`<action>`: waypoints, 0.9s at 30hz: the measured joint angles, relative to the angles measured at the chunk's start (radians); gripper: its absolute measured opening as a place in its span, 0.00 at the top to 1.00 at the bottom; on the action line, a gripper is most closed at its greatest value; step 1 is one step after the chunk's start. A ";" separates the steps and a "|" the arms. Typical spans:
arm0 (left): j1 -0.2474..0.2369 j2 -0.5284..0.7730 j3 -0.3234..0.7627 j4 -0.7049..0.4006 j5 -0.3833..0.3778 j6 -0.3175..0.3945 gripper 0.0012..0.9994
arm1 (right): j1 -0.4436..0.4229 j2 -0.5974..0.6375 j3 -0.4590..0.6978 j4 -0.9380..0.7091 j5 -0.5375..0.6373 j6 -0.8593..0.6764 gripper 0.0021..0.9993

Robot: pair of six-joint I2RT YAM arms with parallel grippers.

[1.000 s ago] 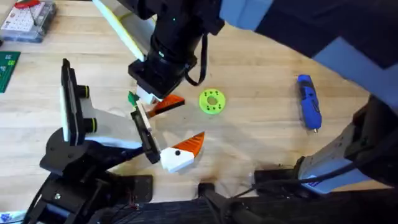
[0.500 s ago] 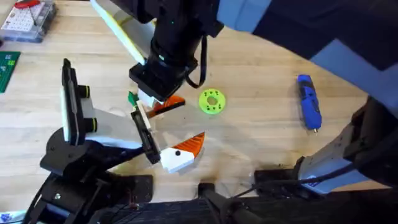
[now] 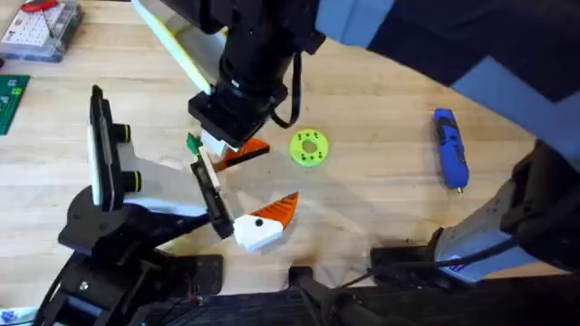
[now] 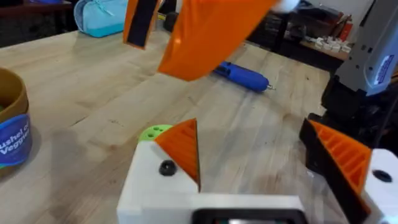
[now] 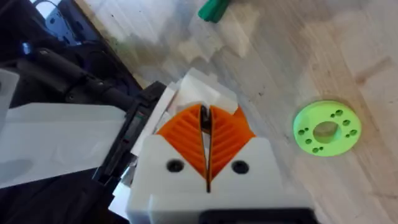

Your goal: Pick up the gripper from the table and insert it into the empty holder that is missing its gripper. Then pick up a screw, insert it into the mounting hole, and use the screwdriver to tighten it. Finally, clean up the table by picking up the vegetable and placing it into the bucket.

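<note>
My left gripper (image 3: 258, 186) (image 4: 252, 134) lies low over the table (image 3: 381, 91), open, with white fingers and orange pads. One finger (image 4: 177, 149) sits at the far end of the black holder (image 3: 210, 197), the other (image 4: 345, 158) at the near end. My right gripper (image 3: 228, 149) (image 5: 205, 118) hangs over that far end, its orange pads pressed together just above the white piece (image 5: 200, 90). The blue screwdriver (image 3: 449, 147) (image 4: 242, 74) lies on the right. A brown bucket (image 4: 12, 124) with a blue label stands at the far side of the table.
A green disc with holes (image 3: 309, 148) (image 5: 326, 129) lies right of the grippers. A small green object (image 3: 193, 142) (image 5: 214, 9) rests close by. A long pale yellow strip is part of the right arm. A parts box (image 3: 36, 27) is at the far left.
</note>
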 joint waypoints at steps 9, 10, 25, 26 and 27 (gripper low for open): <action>0.000 0.000 0.000 0.000 0.000 -0.004 0.01 | -0.001 0.000 0.000 0.000 0.005 -0.007 0.38; 0.000 0.000 0.000 0.000 0.000 -0.004 0.01 | -0.004 0.000 0.000 -0.002 0.009 -0.008 0.30; 0.000 0.000 0.000 0.000 0.000 0.001 0.01 | -0.115 -0.091 0.001 -0.011 0.011 -0.014 0.01; 0.000 0.000 0.000 0.000 0.000 0.001 0.01 | -0.121 -0.097 0.001 -0.013 0.011 -0.014 0.01; 0.000 0.000 0.000 0.000 0.000 0.001 0.01 | -0.124 -0.099 0.001 -0.014 0.011 -0.014 0.01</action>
